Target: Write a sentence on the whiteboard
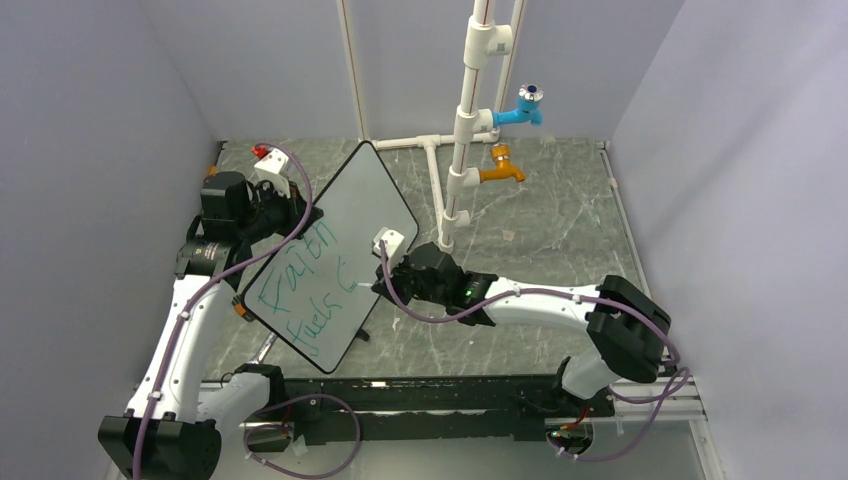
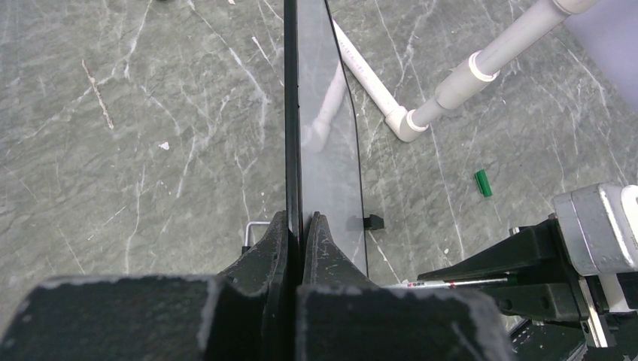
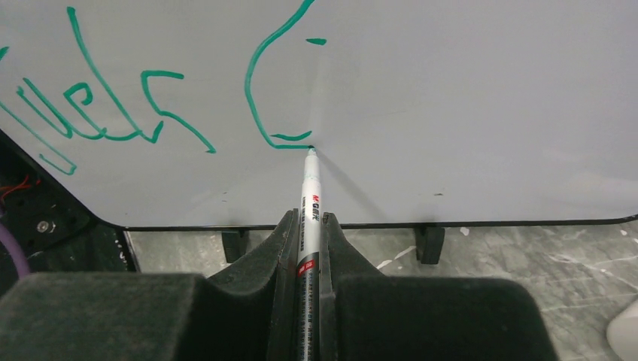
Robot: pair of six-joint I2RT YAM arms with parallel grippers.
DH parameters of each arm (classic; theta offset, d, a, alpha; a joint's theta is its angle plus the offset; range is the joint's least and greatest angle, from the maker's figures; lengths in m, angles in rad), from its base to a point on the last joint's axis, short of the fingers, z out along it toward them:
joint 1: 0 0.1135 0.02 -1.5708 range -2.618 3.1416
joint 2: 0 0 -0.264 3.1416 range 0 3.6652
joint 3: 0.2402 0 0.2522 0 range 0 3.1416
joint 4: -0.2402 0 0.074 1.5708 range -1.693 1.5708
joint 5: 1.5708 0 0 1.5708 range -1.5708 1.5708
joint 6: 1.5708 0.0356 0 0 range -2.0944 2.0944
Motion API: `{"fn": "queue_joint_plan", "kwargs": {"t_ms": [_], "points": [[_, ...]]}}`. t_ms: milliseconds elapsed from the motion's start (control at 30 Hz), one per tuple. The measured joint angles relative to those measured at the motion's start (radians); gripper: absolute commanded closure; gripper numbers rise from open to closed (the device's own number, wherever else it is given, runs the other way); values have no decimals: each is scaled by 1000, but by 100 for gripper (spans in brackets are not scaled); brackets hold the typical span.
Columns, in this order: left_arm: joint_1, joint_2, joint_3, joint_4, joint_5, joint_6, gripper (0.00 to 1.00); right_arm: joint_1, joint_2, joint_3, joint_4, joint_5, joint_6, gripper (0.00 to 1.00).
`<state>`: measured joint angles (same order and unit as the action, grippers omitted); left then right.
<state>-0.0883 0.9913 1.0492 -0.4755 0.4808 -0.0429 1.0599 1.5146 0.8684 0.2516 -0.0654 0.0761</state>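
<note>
The whiteboard (image 1: pixel 345 225) stands tilted on edge at left centre of the table, its black rim (image 2: pixel 292 113) pinched between the shut jaws of my left gripper (image 2: pixel 302 218). The sentence (image 1: pixel 300 285) is green handwriting in two lines, "Faith" above "fuels" and a "C". My right gripper (image 3: pixel 307 219) is shut on a white marker (image 3: pixel 310 192), whose tip touches the board at the bottom of the green "C" stroke (image 3: pixel 259 90). From above, my right gripper (image 1: pixel 392 270) sits at the board's right side.
A white pipe stand (image 1: pixel 462 130) with a blue tap (image 1: pixel 522 108) and an orange tap (image 1: pixel 500 170) rises behind the board. A green marker cap (image 2: pixel 483 183) lies on the marble tabletop. Grey walls enclose three sides.
</note>
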Motion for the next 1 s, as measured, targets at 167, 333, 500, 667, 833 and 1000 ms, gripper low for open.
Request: {"fn": "queue_joint_plan", "kwargs": {"t_ms": [167,333,500,667,833,1000], "points": [[0,1,0,0,1,0,100,-1,-18,10,-23,19,-11,100],[0,29,16,-3,11,0,100,-1,-71,10,-29,23,-12,100],[0,42,21,5,11,-2,100,-1,-108,10,-13,23,3,100],[-1,41,21,5,11,-3,100,-5,-87,32,-16,31,27,100],[-1,40,21,5,11,-2,100,-14,-47,72,-14,39,45,100],[-1,40,21,5,10,-2,100,-22,-8,105,-14,39,49,100]]}}
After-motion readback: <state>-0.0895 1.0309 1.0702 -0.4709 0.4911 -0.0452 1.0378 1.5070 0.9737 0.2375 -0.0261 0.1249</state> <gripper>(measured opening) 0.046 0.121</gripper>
